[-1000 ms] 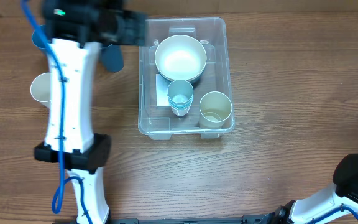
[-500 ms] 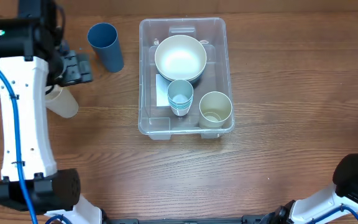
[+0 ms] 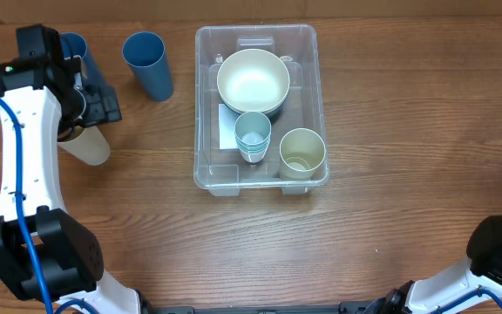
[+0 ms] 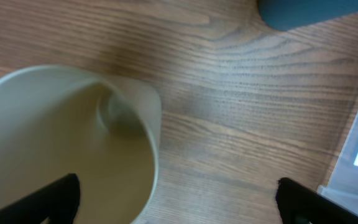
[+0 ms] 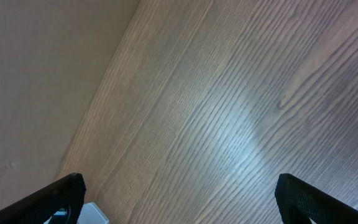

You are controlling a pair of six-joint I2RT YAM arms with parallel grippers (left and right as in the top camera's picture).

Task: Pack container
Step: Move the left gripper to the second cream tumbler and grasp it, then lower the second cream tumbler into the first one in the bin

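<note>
Container (image 3: 312, 87) sits at centre table, already holding a cream bowl (image 3: 253, 80), a pale-blue cup stack (image 3: 253, 135) and a packed cream cup (image 3: 301, 153). Within the last second the left arm has swung from the container's rim out to the loose cream cup (image 4: 67, 143).

Judgement: next pickup is beginning.

Left gripper (image 4: 176, 198) is spread wide and empty, with the container well apart to its right. Right gripper (image 5: 179, 196) is wide, empty.

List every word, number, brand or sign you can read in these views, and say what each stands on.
No text can be read in any view.
The white label on the bottom of the container shows only as a plain white patch, partly covered. Any print on it is too small to read.
</note>
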